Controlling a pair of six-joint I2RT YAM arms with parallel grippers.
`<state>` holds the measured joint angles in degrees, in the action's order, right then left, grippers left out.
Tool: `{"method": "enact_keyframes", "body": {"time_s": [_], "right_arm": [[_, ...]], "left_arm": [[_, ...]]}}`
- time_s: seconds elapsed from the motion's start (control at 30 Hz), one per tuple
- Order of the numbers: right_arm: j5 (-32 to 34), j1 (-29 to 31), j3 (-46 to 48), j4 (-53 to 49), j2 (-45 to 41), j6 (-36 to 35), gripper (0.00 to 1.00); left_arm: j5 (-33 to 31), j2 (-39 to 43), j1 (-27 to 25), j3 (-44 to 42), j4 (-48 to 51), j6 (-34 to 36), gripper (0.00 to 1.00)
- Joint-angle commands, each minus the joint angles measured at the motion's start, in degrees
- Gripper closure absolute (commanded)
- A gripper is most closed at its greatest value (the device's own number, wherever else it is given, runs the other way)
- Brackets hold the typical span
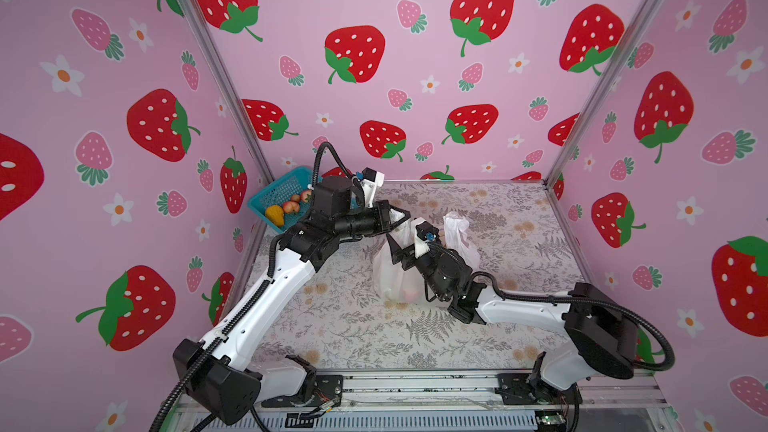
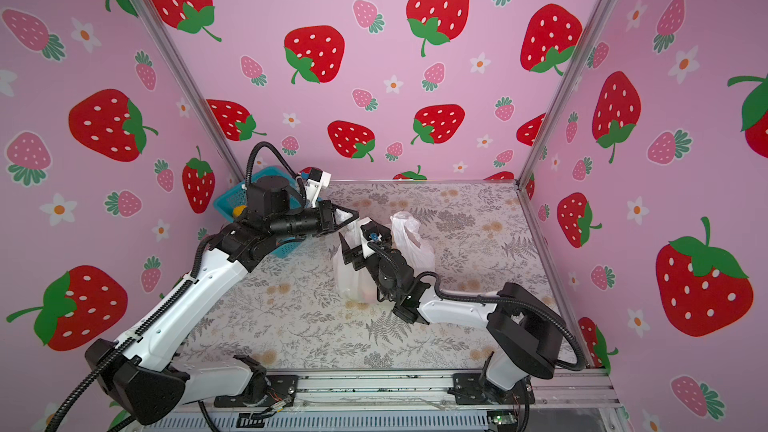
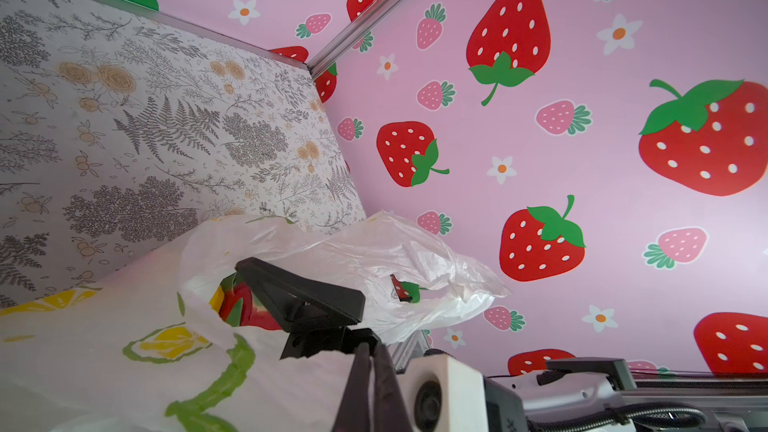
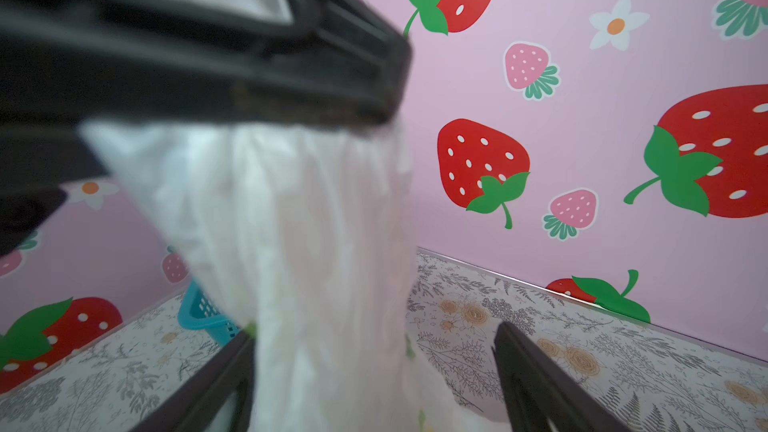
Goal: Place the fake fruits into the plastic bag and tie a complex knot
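Observation:
The plastic bag (image 1: 390, 280) stands mid-table, white with lemon prints (image 3: 166, 342). My left gripper (image 1: 404, 216) is shut on one handle (image 4: 307, 218) and holds it up taut. My right gripper (image 1: 392, 249) is open just below, with that stretched handle between its fingers (image 4: 536, 384). The bag's other handle (image 1: 456, 226) stands loose behind. Fake fruits show red through the bag's wall (image 3: 245, 309), and more lie in the teal basket (image 1: 279, 195), among them a yellow piece (image 1: 274, 214) and a peach (image 1: 291, 206). No knot is in view.
The basket sits in the back left corner against the pink wall, partly behind my left arm (image 1: 291, 276). The table has a floral cover (image 1: 519, 243) and is walled on three sides. A metal rail (image 1: 415, 384) runs along the front edge.

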<state>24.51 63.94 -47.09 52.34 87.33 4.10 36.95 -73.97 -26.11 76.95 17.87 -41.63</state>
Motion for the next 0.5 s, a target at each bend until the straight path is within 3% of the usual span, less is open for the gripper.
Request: {"method": "enact_keyframes", "body": {"time_s": [0.0,0.17,0.37,0.47], "right_arm": [[-3.9,-0.7,0.2,-6.6,-4.6,-2.9,0.07],[-10.6,-1.5,0.3,-7.9,-7.8,-4.5,0.06],[-7.3,-2.8,-3.4,-7.4,-3.9,-1.7,0.07],[-7.4,-3.7,-5.2,-2.4,0.6,0.5,0.1]], "left_arm": [[1.0,0.1,0.6,3.0,0.6,1.5,1.0],[1.0,0.2,0.7,2.4,-0.7,0.2,1.0],[2.0,-0.2,0.7,1.6,-2.8,-2.1,1.0],[1.9,0.1,0.7,1.1,-4.0,-3.6,1.0]]}}
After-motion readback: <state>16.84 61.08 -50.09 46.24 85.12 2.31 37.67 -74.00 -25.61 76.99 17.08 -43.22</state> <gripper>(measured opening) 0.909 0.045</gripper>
